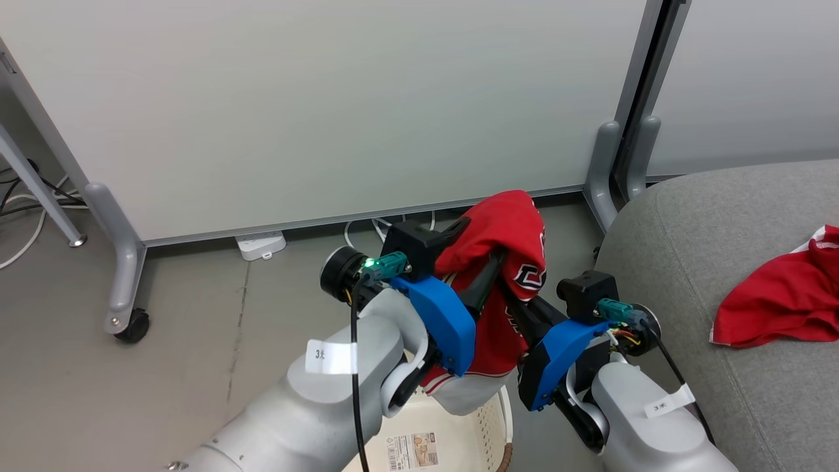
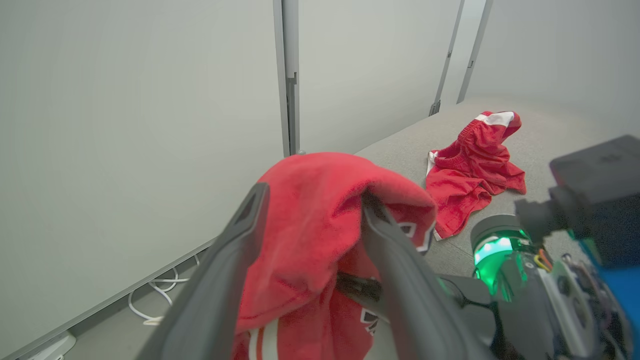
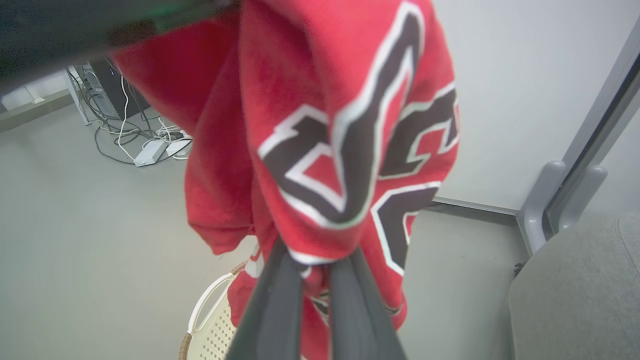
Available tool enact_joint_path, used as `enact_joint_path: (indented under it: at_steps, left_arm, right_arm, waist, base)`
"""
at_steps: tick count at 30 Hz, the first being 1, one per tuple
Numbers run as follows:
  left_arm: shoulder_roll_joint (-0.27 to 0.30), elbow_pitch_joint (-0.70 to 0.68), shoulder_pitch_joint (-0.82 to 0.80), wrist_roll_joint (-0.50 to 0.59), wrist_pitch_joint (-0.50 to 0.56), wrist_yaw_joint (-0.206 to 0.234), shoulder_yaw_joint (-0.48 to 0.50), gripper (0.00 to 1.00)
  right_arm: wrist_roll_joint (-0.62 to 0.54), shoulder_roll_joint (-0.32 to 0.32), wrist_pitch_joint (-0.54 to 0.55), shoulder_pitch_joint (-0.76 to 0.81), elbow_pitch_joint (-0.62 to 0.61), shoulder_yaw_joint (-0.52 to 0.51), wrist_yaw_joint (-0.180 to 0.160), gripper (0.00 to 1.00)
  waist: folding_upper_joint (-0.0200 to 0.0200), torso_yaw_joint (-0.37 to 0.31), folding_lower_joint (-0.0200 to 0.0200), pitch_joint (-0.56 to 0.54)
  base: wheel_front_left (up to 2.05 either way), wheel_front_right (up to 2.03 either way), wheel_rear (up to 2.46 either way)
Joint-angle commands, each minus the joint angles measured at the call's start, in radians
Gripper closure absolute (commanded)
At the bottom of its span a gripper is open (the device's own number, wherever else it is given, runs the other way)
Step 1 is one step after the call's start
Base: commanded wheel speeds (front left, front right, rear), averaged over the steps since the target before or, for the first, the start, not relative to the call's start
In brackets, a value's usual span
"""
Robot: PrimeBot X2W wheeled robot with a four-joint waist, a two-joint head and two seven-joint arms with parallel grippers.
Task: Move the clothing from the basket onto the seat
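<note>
A red jersey point(image 1: 508, 229) with black white-edged lettering hangs above the cream basket point(image 1: 506, 419), its lower end reaching the rim. My left gripper point(image 1: 482, 244) is open, and in the left wrist view the jersey point(image 2: 310, 225) drapes over and between its spread fingers point(image 2: 220, 280). From the right, my right gripper point(image 1: 510, 294) is shut on a fold of the jersey point(image 3: 350, 125), seen in the right wrist view with its fingers point(image 3: 280, 300) pinched together. A second red piece with white trim point(image 1: 780, 301) lies on the grey seat point(image 1: 708, 223) at the right.
White partition panels on grey wheeled feet point(image 1: 131, 314) stand behind the basket. A power strip point(image 1: 261, 244) and loose cables point(image 3: 135, 135) lie on the floor along the panels. The seat's rounded corner point(image 3: 575, 290) is just right of the basket point(image 3: 210, 320).
</note>
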Motion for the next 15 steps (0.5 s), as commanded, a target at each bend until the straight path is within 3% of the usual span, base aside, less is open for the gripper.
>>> enact_joint_path:
  at_steps: [1,5,15]
  left_arm:
    - [0.0,-0.006,0.028,0.017,-0.005,-0.001,0.019,0.0]
    - [0.008,-0.029,0.083,0.067,-0.005,-0.005,0.086,0.0]
    - [0.082,-0.214,0.338,0.32,-0.005,-0.001,0.349,0.0]
  right_arm:
    - [0.016,0.0,-0.009,-0.022,0.0,-0.007,0.0,1.0]
    - [0.022,0.0,-0.013,-0.027,0.001,-0.017,0.0,1.0]
    - [0.007,0.0,-0.019,-0.021,0.003,-0.054,0.0,1.0]
  waist:
    - [0.0,-0.001,0.0,0.002]
    - [0.0,-0.004,0.0,0.006]
    - [0.0,0.0,0.0,0.016]
  base:
    - [0.0,0.0,0.0]
    - [0.0,0.0,0.0]
    - [0.0,0.0,0.0]
